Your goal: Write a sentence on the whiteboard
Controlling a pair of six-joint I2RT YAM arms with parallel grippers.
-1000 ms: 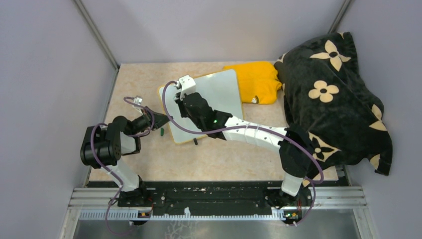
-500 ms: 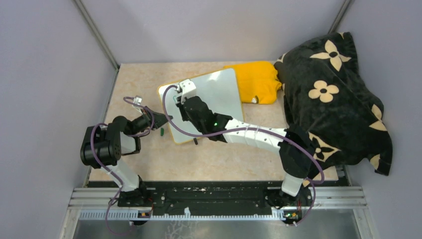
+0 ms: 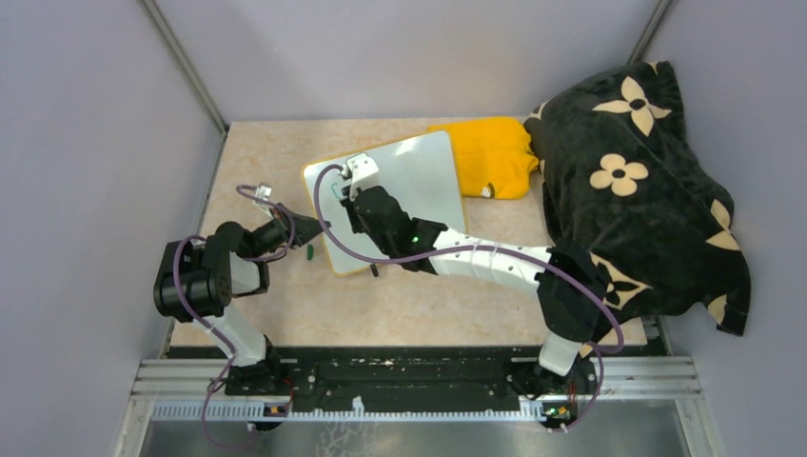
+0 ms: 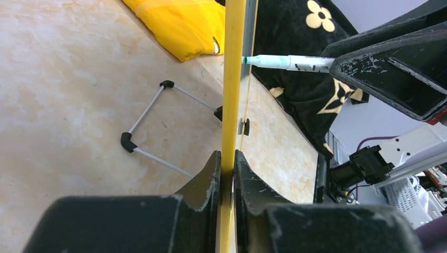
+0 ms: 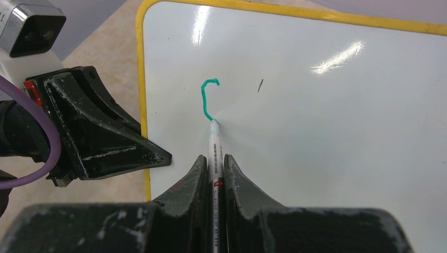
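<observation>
Right wrist: whiteboard lies just beyond marker in right hand

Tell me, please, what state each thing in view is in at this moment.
whiteboard, pinched at its yellow rim, nearly blank.
green stroke, one short hooked line, writing barely begun.
marker, uncapped, tip touching the board at the stroke's lower end.
left gripper, shut on the whiteboard.
right gripper, shut on the marker.
yellow cloth, bunched by the board's far corner.
black flowered blanket, heaped at the right.
</observation>
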